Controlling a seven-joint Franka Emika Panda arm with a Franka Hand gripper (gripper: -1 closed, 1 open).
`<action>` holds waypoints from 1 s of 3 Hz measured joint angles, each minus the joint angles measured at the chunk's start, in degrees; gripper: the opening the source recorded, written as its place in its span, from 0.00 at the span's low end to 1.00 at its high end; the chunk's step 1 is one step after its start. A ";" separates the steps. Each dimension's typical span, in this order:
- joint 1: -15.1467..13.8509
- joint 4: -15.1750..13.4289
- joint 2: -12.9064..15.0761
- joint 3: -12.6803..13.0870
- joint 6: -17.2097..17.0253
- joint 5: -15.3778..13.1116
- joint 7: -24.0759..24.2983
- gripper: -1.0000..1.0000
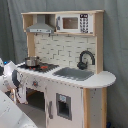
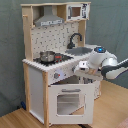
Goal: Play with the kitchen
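- The gripper (image 2: 81,70) sits at the front of the kitchen (image 2: 52,60), beside the knobs; whether its fingers are parted cannot be told.
- Behind and above it: 1 shiny metal pot (image 2: 47,56), 1 curved black faucet (image 2: 74,39), 1 rectangular grey sink (image 1: 75,73).

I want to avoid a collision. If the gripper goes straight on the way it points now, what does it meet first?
Probably the kitchen's front panel with the knobs, just under the counter edge. The gripper points there in the second exterior view, though depth is unclear.
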 joint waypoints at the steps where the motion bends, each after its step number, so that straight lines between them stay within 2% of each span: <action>1: -0.25 0.00 1.19 0.06 0.27 0.00 -0.35 1.00; 2: -0.26 0.00 1.40 0.06 0.32 0.00 -0.39 0.00; 3: -0.27 0.02 5.42 1.26 1.36 -0.01 -0.78 0.00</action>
